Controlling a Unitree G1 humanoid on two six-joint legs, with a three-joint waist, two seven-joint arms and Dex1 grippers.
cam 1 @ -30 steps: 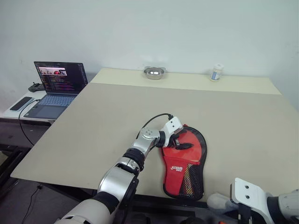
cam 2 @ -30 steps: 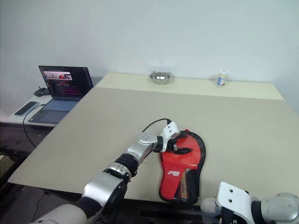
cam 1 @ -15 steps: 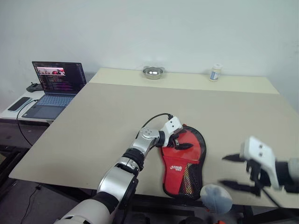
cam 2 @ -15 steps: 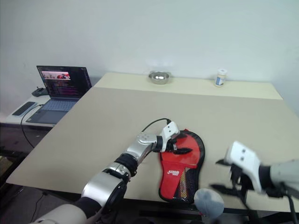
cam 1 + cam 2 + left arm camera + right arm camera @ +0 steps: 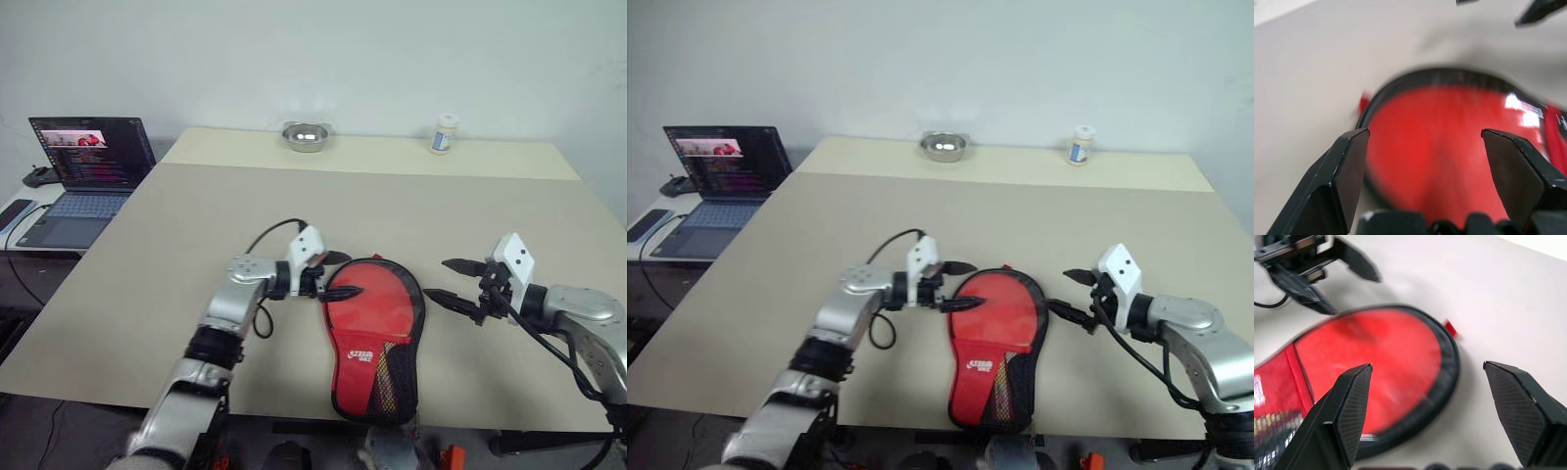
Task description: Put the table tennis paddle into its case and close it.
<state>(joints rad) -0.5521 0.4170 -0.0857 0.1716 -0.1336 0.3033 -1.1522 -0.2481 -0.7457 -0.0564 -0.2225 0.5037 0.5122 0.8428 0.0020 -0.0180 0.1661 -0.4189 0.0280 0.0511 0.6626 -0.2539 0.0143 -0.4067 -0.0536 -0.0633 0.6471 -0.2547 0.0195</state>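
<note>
Paddle (image 5: 377,299) case lies closed on the beige worktop (image 5: 196,245), round red front at the far end, long axis running toward the near edge. Left tool (image 5: 333,275) and right tool (image 5: 453,281) flank the case, both spread and empty, the left nearer. Soft red fabric, black mesh and zipper rim stay closed.

A plain pale wall (image 5: 392,49) rises behind the beige table (image 5: 509,206). On a lower side desk (image 5: 15,230) to the left stands an open laptop (image 5: 83,171).
</note>
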